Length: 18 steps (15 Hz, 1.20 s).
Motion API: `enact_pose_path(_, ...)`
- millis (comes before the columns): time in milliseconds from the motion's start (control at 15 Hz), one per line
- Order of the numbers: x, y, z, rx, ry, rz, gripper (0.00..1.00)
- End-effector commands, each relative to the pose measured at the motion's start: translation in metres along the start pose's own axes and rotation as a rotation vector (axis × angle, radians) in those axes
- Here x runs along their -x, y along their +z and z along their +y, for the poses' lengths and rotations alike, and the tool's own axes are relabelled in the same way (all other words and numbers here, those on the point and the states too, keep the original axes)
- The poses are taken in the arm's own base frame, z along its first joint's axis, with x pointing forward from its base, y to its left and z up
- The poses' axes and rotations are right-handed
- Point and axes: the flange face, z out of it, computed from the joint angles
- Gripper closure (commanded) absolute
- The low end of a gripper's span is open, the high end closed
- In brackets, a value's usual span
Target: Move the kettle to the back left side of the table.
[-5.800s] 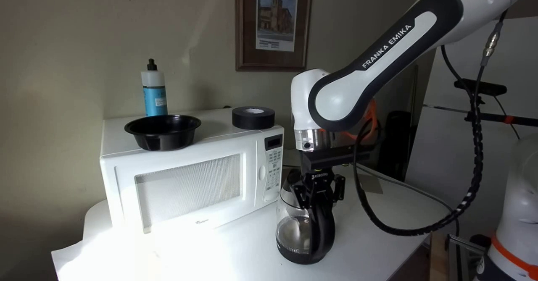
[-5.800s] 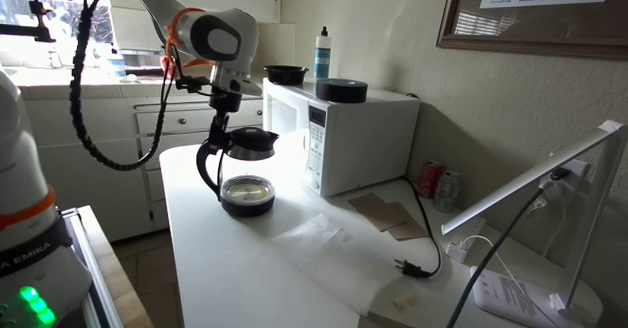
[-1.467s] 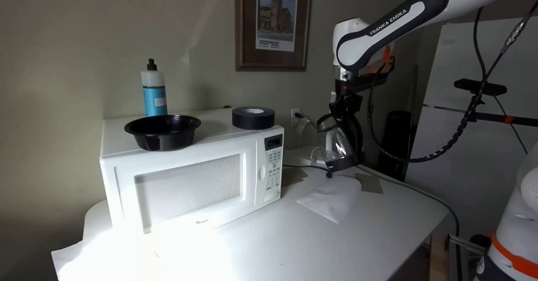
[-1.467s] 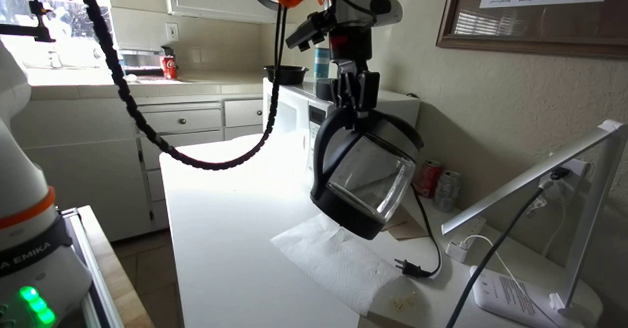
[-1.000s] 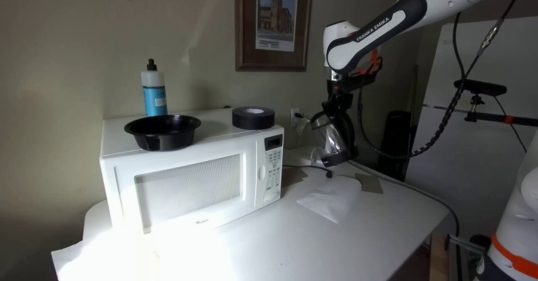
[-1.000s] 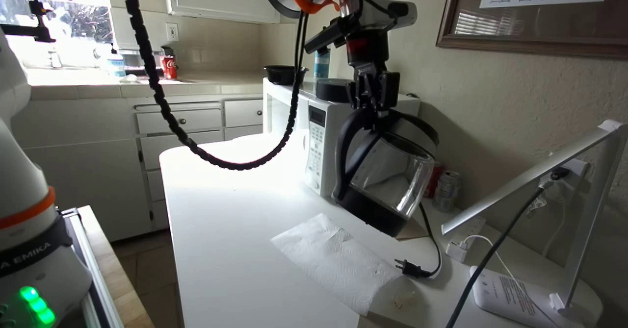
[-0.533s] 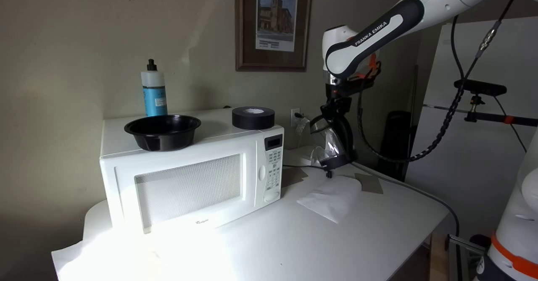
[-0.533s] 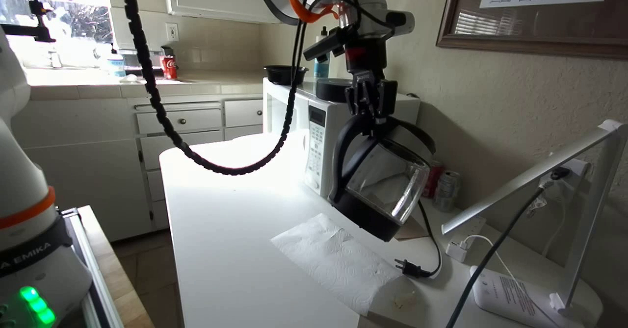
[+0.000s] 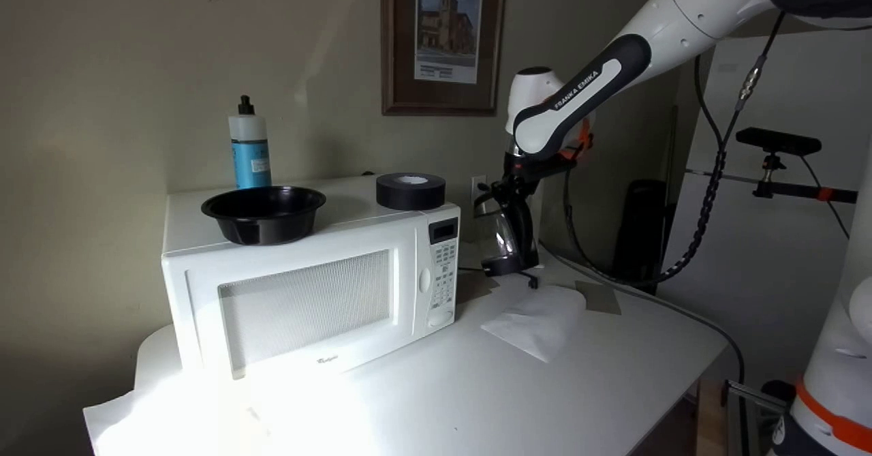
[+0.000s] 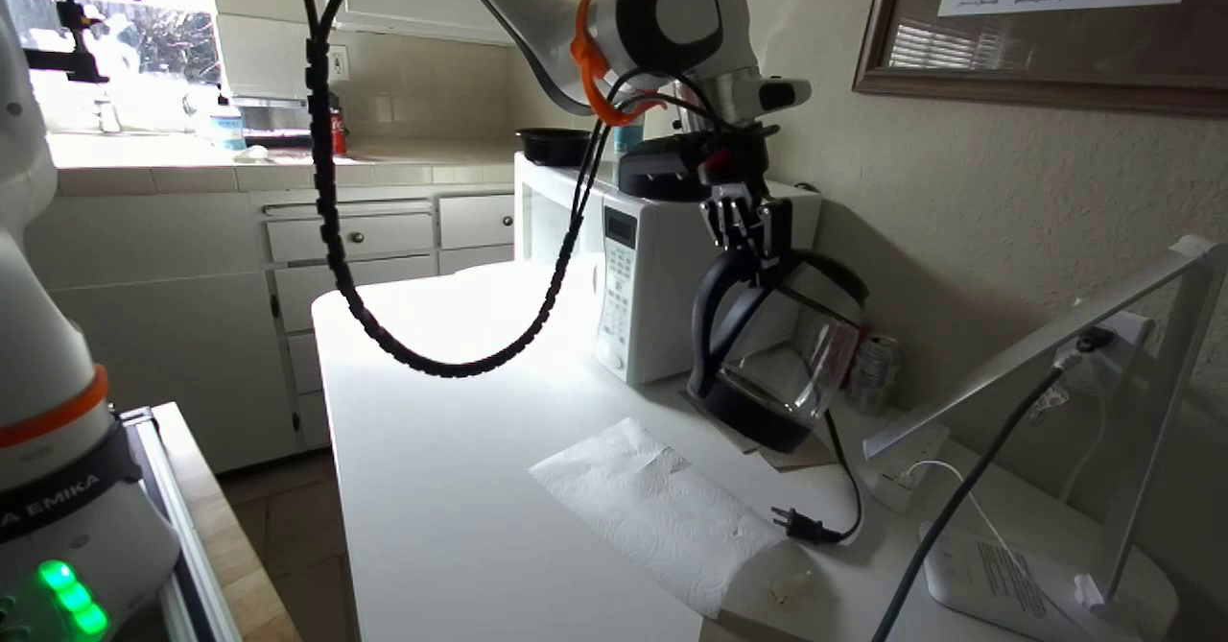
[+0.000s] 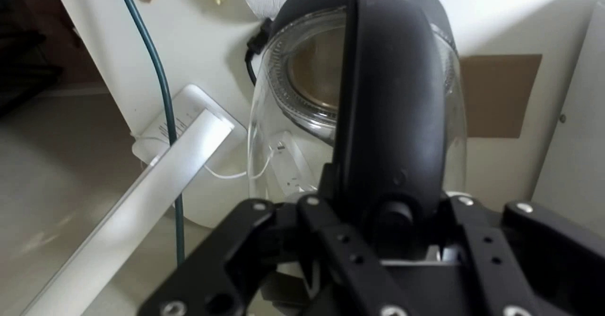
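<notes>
In an exterior view, a tiled kitchen counter (image 10: 288, 179) runs beneath a bright window (image 10: 168, 66), and the white table (image 10: 451, 488) stands in front. The kettle (image 10: 789, 354) is beside the microwave (image 10: 662, 287), toward the wall (image 10: 1007, 181), tilted well off upright. The claw (image 10: 765, 263) pinches the top of its black handle (image 10: 705, 335); whether the kettle's lower edge touches the table, I cannot tell. A paper towel (image 10: 652, 508) and a black plug (image 10: 806, 527) lie nearby on the table, and a silver lamp (image 10: 1036, 345) stands to the right.

In an exterior view, a framed picture (image 9: 446, 98) hangs on the wall. A black bowl (image 9: 266, 228) and a roll of tape (image 9: 411, 195) sit on the microwave, and a blue-labelled bottle (image 9: 251, 159) rises behind the bowl. The kettle shows just past the microwave's control-panel end.

In the wrist view, the claw's fingers (image 11: 328, 183) press the handle from both sides. The handle hides part of the kettle's glass, through which a white power strip (image 11: 290, 165) shows. A green cable (image 11: 163, 80) passes to one side, and brown cardboard (image 11: 501, 96) lies to the other.
</notes>
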Motion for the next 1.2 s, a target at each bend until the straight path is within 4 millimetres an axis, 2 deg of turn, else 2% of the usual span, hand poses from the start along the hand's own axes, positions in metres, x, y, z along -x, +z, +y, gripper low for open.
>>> enact_pose_path(0, -0.034, -0.012, -0.010, 0.000, 0.008, 0.115, 0.87)
enact_pose_path(333, -0.061, -0.008, -0.026, -0.021, 0.019, 0.162, 0.87)
enact_pose_path(733, -0.064, 0.015, -0.040, -0.035, 0.013, 0.168, 0.87)
enact_pose_path(1133, -0.071, 0.039, -0.042, -0.030, 0.026, 0.207, 0.87)
